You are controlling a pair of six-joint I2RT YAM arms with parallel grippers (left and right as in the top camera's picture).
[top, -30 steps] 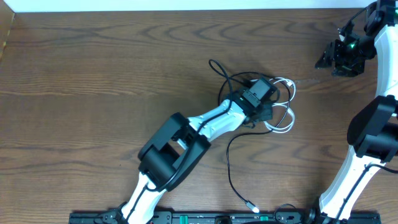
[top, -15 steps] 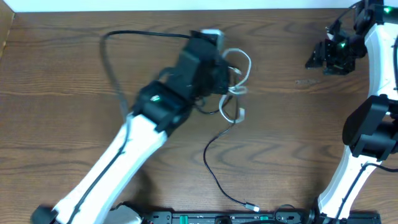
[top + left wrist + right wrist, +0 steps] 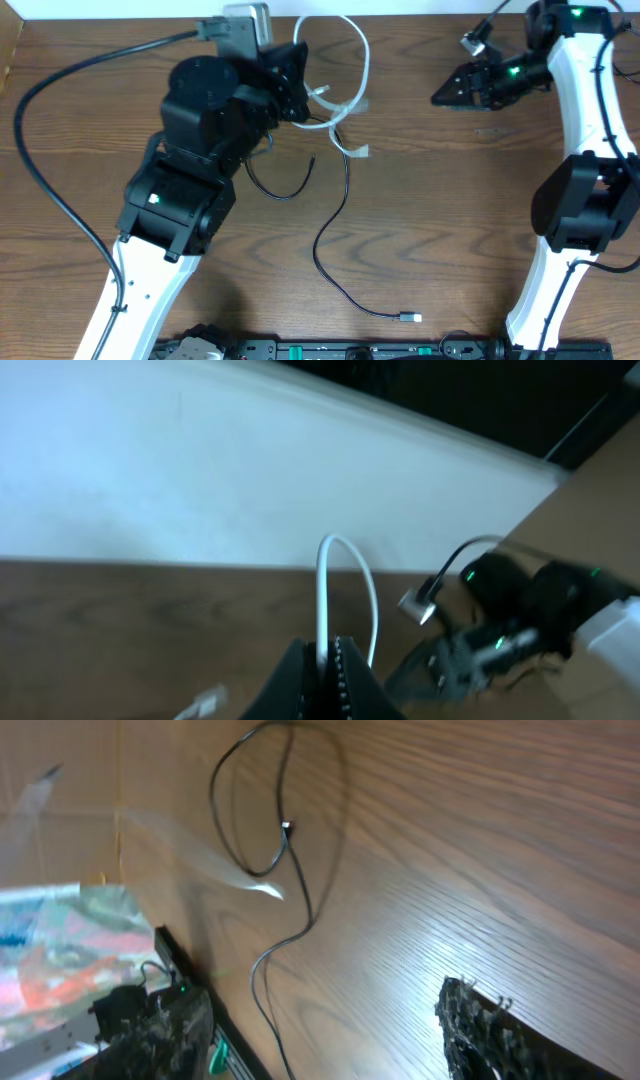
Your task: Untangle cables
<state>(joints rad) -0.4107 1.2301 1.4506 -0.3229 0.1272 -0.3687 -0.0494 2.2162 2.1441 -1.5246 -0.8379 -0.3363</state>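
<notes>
The left pincer [image 3: 297, 80] is high over the middle of the far side of the bench [image 3: 480, 220], clamped on the white cable [image 3: 362, 60]. In the left wrist view the cord passes straight between the two closed fingers [image 3: 345, 678] and rises in a narrow arch above them. From overhead that arch swings to the right of the pincer and comes back down, ending in a pale plug just right of the arm. The black cable [image 3: 322, 240] meets the white one close beside the pincer, on its right; whether the two are wound together there cannot be told. From that spot the black cord drops in a long curve toward the near edge, where its silver plug [image 3: 408, 317] lies flat on the wood. The right pincer [image 3: 445, 97] hovers at the far right, well apart from both cords, its jaws spread wide and holding nothing
</notes>
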